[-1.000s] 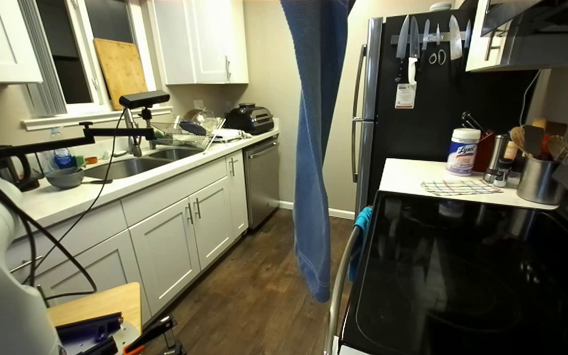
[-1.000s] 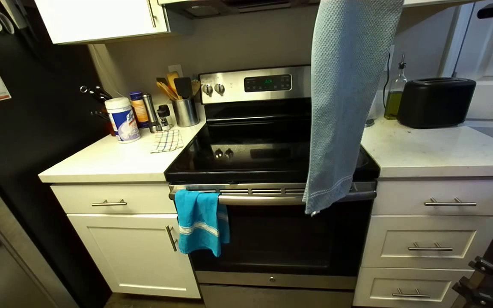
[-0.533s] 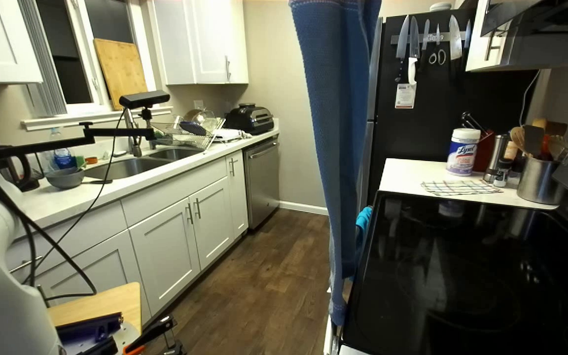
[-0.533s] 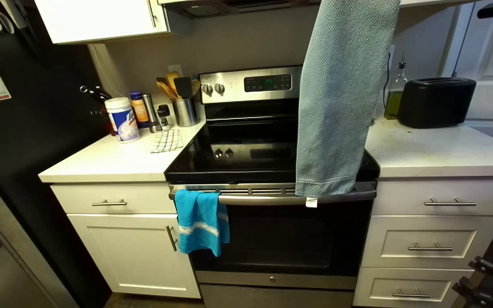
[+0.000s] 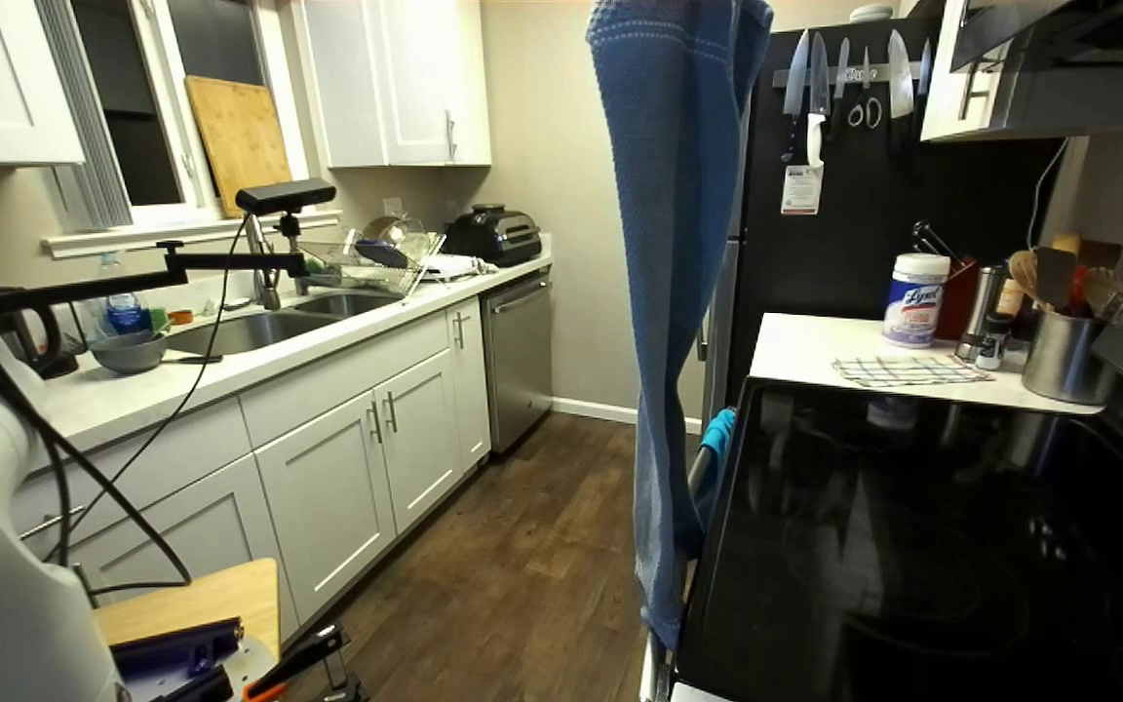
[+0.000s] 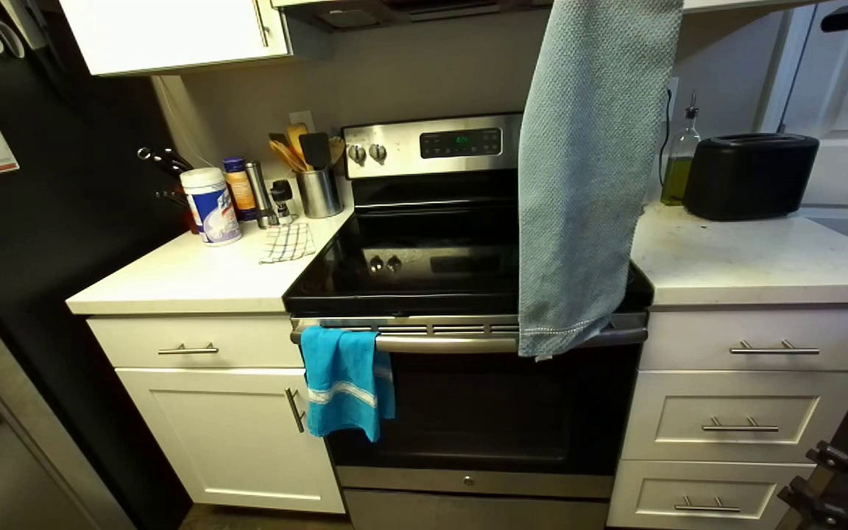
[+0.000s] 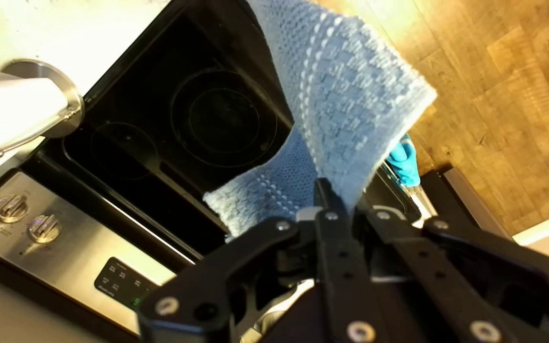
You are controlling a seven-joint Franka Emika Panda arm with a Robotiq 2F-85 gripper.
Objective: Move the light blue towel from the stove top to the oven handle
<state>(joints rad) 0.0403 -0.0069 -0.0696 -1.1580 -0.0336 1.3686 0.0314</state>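
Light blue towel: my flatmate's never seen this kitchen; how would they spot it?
Find the glossy black stove top. Near its front hangs the long light blue towel. Unlike the bright turquoise towel on the oven handle, it is muted and dangles from the gripper.

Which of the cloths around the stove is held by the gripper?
The light blue towel, pinched in the gripper. The turquoise towel hangs on the oven handle, and the checked cloth lies on the counter.

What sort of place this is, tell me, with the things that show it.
A kitchen, probably in a home: it has a flat, glossy black glass stove top, a grey metal double-basin sink and a rounded black toaster.
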